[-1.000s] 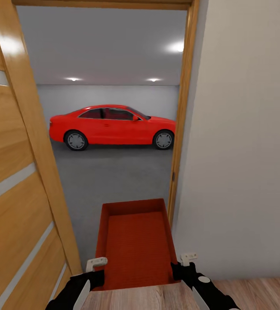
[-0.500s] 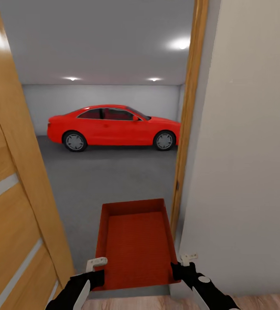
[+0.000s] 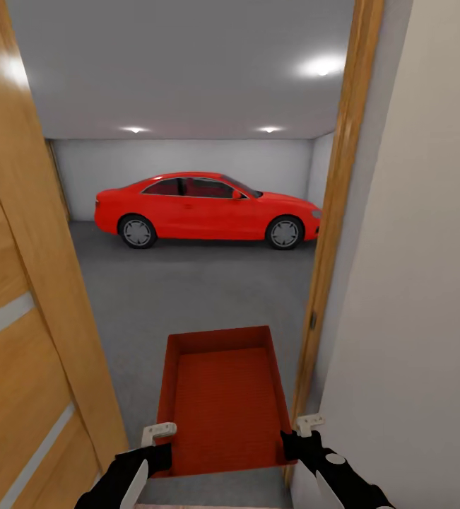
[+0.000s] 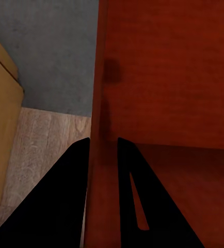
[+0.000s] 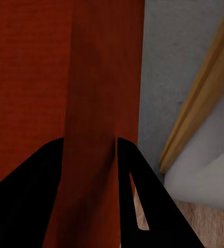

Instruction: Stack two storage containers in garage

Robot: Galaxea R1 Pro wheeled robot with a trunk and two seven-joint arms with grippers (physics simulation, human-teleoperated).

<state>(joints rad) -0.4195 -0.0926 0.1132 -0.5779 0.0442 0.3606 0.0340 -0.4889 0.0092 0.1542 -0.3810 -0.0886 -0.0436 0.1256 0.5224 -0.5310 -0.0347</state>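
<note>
I carry one orange-red storage container (image 3: 222, 396) in front of me, held level in the doorway to the garage. My left gripper (image 3: 160, 447) is shut on its left wall and my right gripper (image 3: 295, 442) is shut on its right wall. In the left wrist view the container wall (image 4: 102, 103) runs between the two black fingers (image 4: 65, 196). The right wrist view shows the other wall (image 5: 99, 103) pinched the same way between the black fingers (image 5: 34, 196). Beyond the door lies the dark grey garage floor (image 3: 187, 290).
An open wooden door (image 3: 25, 297) stands close on my left and the wooden door frame (image 3: 332, 233) close on my right, beside a pale wall (image 3: 420, 283). A red car (image 3: 205, 208) is parked across the far side of the garage.
The camera has moved forward into the doorway: the wood flooring has dropped out of the head view, and more of the garage shows. Both grippers hold the container as before.
</note>
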